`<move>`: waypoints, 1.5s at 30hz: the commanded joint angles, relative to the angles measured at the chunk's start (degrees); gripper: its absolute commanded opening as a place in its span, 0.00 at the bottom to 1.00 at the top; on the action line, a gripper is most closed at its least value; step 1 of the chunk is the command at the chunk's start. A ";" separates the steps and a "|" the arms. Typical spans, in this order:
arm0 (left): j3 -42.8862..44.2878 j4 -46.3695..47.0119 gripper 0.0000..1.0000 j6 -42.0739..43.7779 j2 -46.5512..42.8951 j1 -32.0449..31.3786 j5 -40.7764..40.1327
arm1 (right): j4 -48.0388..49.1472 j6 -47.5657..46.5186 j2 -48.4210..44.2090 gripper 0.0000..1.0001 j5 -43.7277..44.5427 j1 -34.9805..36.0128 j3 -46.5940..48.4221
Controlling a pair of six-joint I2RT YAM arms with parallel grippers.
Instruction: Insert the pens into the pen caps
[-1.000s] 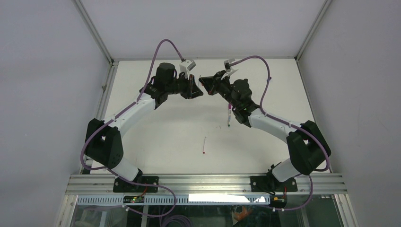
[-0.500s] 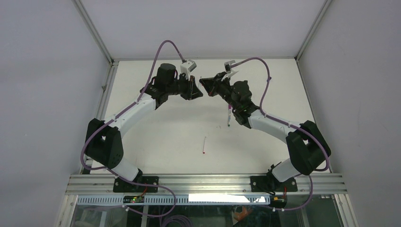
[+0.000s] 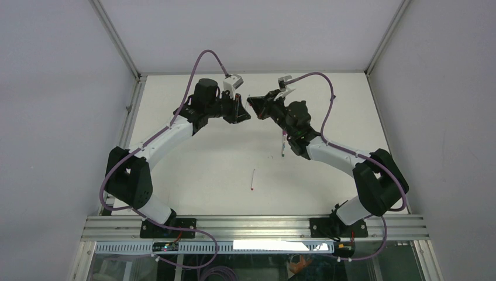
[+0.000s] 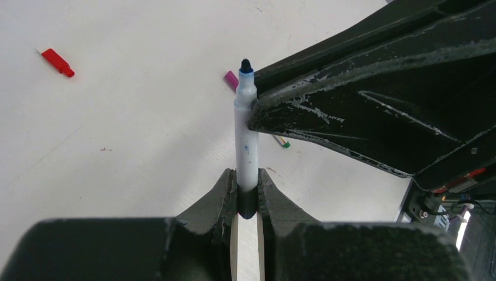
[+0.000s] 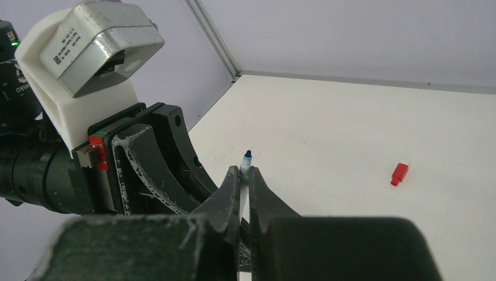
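Almost nothing has moved. The left claw (image 4: 247,182) still squeezes the thin white blue-tipped plastic pen (image 4: 246,134), and the shut right claw (image 5: 245,174) touches it. The pen's tip is still bare, so I think the capping has not begun.

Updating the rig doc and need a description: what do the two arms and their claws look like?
Both arms have black joint housings with white link shells: left arm, right arm. A purple cable loops to each wrist. Each claw is two black, tapered fingers, scuffed pale along the edges: left claw, right claw. The left wrist carries a white camera mount with a printed label.
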 commanded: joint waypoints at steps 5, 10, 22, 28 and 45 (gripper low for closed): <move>0.78 2.53 0.00 1.25 -3.95 -0.29 0.29 | 0.12 -2.27 1.54 0.29 6.50 -1.29 0.68; 0.67 2.36 0.00 0.91 -2.71 -0.50 0.19 | 4.12 -4.84 1.18 0.77 6.22 -2.06 3.41; 1.45 -4.70 0.00 2.46 -1.52 -0.70 1.68 | -29.61 -5.33 -7.59 0.99 33.98 -15.26 12.93; 7.83 -15.19 0.00 7.72 -1.93 -0.75 2.51 | -63.32 3.23 12.31 0.96 35.86 -30.06 33.98; 7.36 -18.89 0.00 11.34 -5.15 -0.77 2.18 | -77.26 -0.95 45.02 0.79 30.09 -36.80 69.17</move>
